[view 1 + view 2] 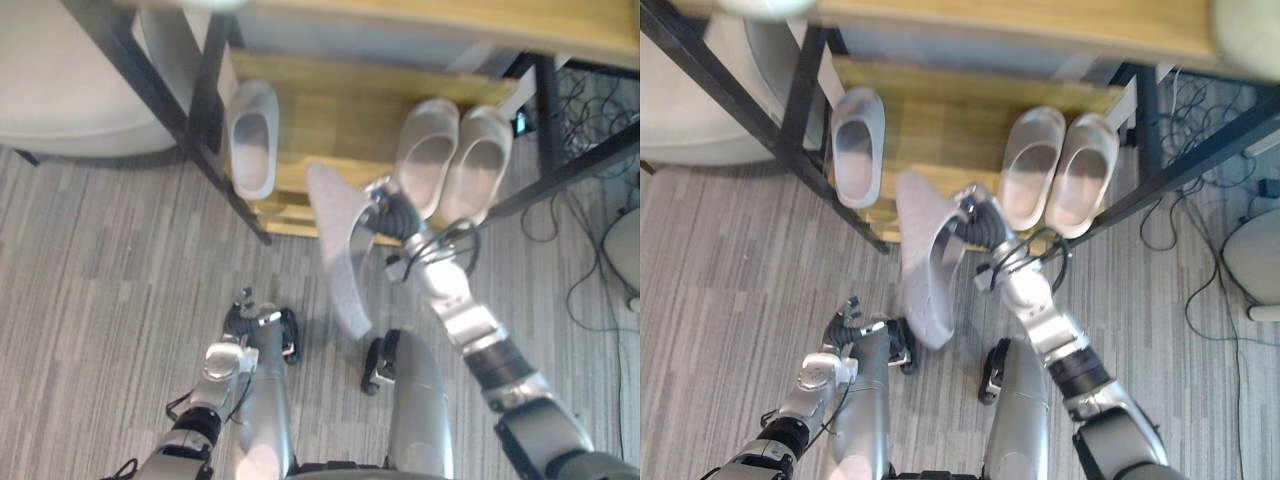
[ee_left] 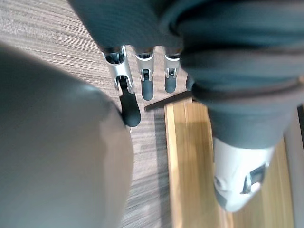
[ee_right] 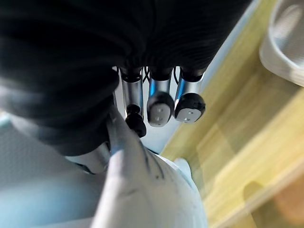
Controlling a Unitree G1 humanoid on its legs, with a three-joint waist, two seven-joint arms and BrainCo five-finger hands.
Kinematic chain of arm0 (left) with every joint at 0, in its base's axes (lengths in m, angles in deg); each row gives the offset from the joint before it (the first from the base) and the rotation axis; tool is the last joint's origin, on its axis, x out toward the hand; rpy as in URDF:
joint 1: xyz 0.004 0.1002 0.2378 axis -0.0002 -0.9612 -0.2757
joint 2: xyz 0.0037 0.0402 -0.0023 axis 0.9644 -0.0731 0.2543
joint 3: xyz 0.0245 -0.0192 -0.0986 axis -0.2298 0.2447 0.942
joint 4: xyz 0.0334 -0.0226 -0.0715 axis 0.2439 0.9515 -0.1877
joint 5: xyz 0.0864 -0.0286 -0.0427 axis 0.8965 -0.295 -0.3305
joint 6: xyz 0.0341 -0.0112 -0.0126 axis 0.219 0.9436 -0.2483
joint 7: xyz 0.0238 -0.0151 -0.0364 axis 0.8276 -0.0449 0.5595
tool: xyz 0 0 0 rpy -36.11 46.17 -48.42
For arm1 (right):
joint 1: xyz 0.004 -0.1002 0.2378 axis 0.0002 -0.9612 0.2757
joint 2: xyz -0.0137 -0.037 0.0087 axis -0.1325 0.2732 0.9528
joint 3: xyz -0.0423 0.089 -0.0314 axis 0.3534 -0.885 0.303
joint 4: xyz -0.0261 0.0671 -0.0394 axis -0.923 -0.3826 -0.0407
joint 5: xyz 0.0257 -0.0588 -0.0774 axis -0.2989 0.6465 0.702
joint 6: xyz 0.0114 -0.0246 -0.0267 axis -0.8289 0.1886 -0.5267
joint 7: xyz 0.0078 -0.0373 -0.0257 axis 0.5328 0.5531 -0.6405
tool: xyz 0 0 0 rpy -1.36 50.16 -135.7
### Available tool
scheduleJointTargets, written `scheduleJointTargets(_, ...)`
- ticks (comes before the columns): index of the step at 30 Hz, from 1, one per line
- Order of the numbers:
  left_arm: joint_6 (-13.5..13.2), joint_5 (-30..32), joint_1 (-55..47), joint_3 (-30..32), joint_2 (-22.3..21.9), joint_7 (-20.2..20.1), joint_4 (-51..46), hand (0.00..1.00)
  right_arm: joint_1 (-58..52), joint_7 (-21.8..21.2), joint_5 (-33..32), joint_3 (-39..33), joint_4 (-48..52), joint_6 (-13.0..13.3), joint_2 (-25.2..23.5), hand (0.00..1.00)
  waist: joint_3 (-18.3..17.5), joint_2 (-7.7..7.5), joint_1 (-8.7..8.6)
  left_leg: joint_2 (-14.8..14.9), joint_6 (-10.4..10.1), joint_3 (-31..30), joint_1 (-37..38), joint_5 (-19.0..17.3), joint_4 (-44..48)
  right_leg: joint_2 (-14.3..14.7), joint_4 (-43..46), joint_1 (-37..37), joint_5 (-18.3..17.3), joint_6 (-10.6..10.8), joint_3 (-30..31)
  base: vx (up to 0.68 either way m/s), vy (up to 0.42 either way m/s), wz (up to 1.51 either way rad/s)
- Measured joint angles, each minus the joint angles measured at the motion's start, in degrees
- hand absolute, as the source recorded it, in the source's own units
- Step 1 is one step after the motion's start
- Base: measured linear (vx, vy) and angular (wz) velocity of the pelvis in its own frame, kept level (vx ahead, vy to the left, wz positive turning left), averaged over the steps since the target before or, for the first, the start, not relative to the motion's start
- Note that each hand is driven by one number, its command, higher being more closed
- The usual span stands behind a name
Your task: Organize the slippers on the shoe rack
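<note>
My right hand is shut on a grey slipper, pinching its rim between curled fingers and thumb. The slipper hangs tilted, toe down, just in front of the rack's lower wooden shelf. A single matching slipper lies at the shelf's left end. A pair of slippers lies side by side at its right end. The gap between them is bare wood. My left hand hangs low over the floor with straight fingers, holding nothing.
Black metal frame posts slant down at the rack's left front, and another post at its right. An upper wooden shelf overhangs the lower one. A pale rounded object sits to the left. Cables lie at the right.
</note>
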Motion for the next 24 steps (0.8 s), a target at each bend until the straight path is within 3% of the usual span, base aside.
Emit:
scheduleJointTargets(5,0.05,-1.77,0.02,3.22,-1.08,0.15,-3.1,0.0,4.55,2.0,0.83,-0.21,-0.97,0.0,0.14,1.0,0.24,-0.04,1.17,0.05,-0.02,-0.03,-4.49,-0.73,2.54,-0.92,3.3,-4.44,-1.0,0.0,0.48,-0.06,0.064,0.05)
scheduleJointTargets(7,-0.2,-3.3,0.14,4.19,-0.85,0.55,-7.42,0.0,12.76,4.7,2.78,-0.3,-3.97,-0.29,2.88,1.0,0.17,0.01,1.64,0.31,-0.18,0.05,-10.13,-0.13,3.35,-1.29,5.07,-10.08,-1.31,0.22,0.45,-0.05,0.022,0.13)
scheduleJointTargets(15,-1.06,-5.43,0.84,4.66,-1.74,1.54,-11.39,0.0,24.23,7.3,9.01,0.84,-16.29,-3.16,8.1,1.0,0.04,0.07,4.51,-0.15,0.43,-0.14,-15.55,1.41,4.72,-2.97,7.65,-14.76,-2.25,-0.47,-0.36,0.04,-0.011,0.13)
scheduleJointTargets(24,-1.38,-5.99,1.33,4.33,-1.93,1.87,-10.55,0.0,31.83,9.82,12.52,2.12,-28.34,-5.52,11.0,1.0,-2.47,-0.26,5.03,-2.84,0.0,-1.88,-18.97,1.99,4.74,-5.64,9.02,-15.94,-4.07,-1.01,-2.75,0.05,-0.024,0.19)
